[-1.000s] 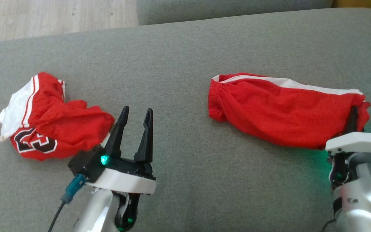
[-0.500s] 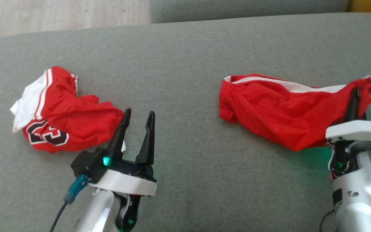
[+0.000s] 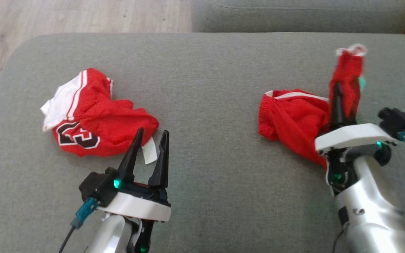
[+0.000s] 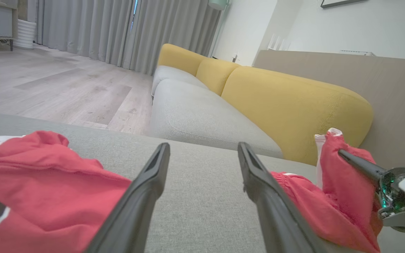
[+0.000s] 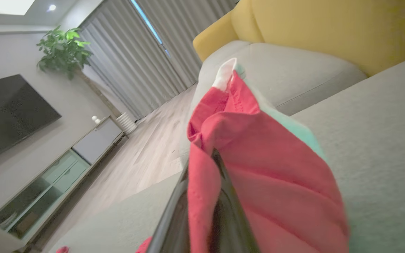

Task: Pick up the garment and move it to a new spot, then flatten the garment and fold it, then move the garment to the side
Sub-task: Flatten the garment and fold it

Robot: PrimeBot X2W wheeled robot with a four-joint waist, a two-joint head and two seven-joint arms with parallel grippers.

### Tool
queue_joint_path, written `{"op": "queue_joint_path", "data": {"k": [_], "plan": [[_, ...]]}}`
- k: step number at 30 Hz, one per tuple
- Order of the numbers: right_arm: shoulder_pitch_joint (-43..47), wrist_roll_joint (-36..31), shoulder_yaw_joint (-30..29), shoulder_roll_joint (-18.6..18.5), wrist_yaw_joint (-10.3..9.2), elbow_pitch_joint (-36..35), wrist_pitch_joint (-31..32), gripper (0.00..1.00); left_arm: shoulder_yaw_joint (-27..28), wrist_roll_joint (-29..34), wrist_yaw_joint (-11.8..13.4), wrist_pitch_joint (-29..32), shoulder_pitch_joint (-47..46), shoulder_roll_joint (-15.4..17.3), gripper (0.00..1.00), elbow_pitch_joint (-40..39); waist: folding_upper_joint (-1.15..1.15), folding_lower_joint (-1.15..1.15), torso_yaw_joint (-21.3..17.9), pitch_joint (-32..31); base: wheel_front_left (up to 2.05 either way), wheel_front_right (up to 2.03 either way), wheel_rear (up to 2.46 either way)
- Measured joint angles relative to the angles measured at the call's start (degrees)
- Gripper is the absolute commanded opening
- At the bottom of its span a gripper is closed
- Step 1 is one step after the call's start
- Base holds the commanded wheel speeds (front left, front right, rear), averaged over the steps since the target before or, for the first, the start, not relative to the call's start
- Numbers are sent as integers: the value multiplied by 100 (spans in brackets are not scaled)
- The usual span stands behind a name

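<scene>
The left gripper [image 3: 152, 133] has two long, tapering black fingers [image 3: 132, 156] on a black base, backed by a white collar [image 3: 135, 207]. Beside the jaws' base a green light [image 3: 116, 183] glows on a black block [image 3: 94, 185], whose teal connector [image 3: 84, 211] trails a dark cable [image 3: 67, 239]. The right gripper [image 3: 336, 89] shows a like white collar, green light and teal connector, and behind them a silver forearm [image 3: 367, 207].

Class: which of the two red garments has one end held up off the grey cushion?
The striped garment on the robot's right: the right hand is shut on its end, raised above the cushion. The numbered garment lies crumpled on it.
</scene>
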Motion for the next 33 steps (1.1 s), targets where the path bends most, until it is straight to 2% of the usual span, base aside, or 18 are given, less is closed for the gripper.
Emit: {"op": "queue_joint_path", "data": {"k": [11, 18, 19, 20, 23, 28, 33], "plan": [[-292, 82, 1157, -12, 0, 531, 0, 0, -30, 0, 0, 0, 13, 0, 100, 3, 0, 0, 402, 19, 0, 0, 0], [-444, 155, 1853, -15, 0, 1146, 0, 0, -105, 0, 0, 0, 13, 1, 100, 11, 0, 0, 578, 80, 0, 0, 0], [-472, 147, 1939, -14, 0, 1288, 0, 36, -110, 0, 0, 0, 13, 1, 100, 16, 0, 1, 585, 82, 0, 0, 0], [-497, 142, 2035, -19, 0, 1407, 2, 100, -113, 0, 0, 0, 13, 1, 100, 21, 0, 1, 588, 80, 0, 0, 0], [-497, 172, 2488, -46, 0, 1512, 1, 100, -103, 0, 0, 0, 13, 1, 100, 32, 0, 0, 569, 71, 0, 0, 0], [-495, 643, 3459, -40, 0, 1158, 33, 100, -10, 0, 0, 0, 13, 2, 100, 31, 0, 0, 404, 43, 0, 0, 0], [-513, 711, 3729, -43, 0, 968, 24, 100, 62, 3, 0, 0, 13, 2, 100, 26, 0, 0, 155, -23, 0, 0, 0]]}}
